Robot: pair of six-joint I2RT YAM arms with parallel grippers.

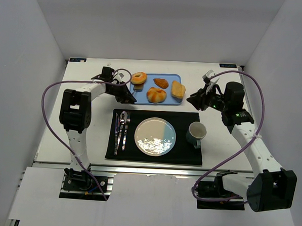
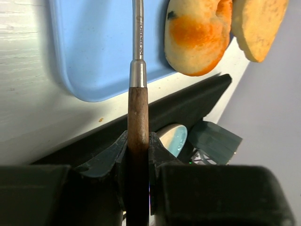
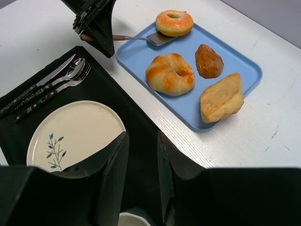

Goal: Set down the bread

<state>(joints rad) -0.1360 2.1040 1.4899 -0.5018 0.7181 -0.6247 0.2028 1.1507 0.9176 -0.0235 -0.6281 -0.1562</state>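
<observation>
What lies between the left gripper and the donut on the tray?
A spatula: the left gripper clamps its wooden handle, and its metal blade ends beside the donut, as the right wrist view shows.

- Honestly, there's nothing in these shots you can actually read.
- The spatula has a faint stamped mark on its metal shaft in the left wrist view, but it's too blurry to make out.
- There's a small blue sticker at each far corner of the desk, the left sticker and the right sticker. Both are too tiny to read.
- The plate just has a blue leaf sprig on it, a drawing rather than lettering.
</observation>
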